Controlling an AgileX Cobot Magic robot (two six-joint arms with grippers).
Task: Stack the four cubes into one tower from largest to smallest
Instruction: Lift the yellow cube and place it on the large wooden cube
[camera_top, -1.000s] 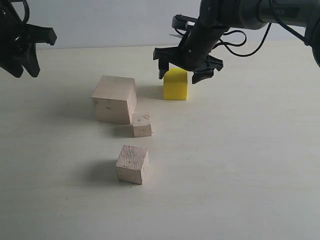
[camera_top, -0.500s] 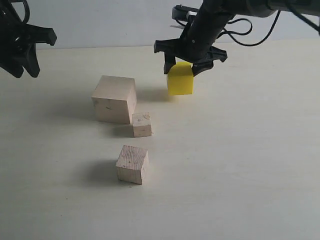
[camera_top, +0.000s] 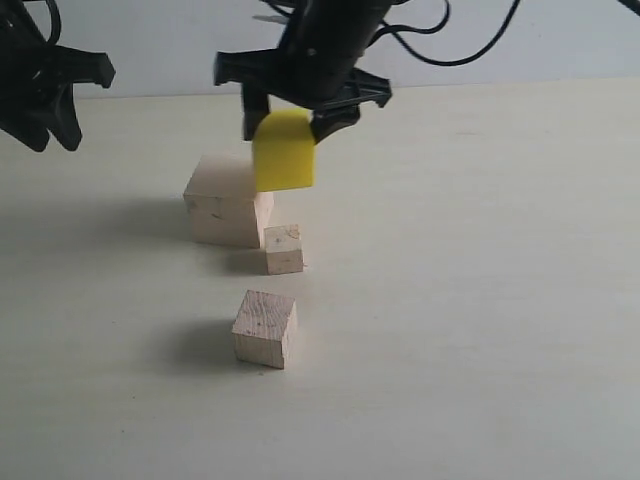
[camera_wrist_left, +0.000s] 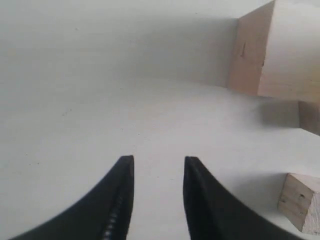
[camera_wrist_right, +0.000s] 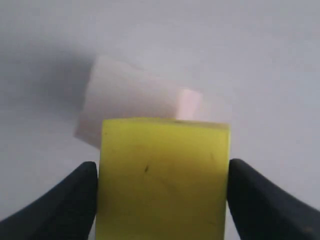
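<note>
Left tool: far left, above desk, fingers apart, holds nothing. Big wood cube sits on desk. Middle wood cube nearer front, alone. Right tool clamps yellow cube, up in air, near big cube's top. Small wood cube on desk, just beside big cube.

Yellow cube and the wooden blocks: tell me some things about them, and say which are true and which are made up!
1. The right gripper holds the yellow cube off the table. True.
2. A tower of four cubes is finished. False: no cube rests on another.
3. The left gripper grips a wooden cube. False: it is open and empty.
4. The small wooden cube stands between the big wooden cube and the middle wooden cube. True.
</note>
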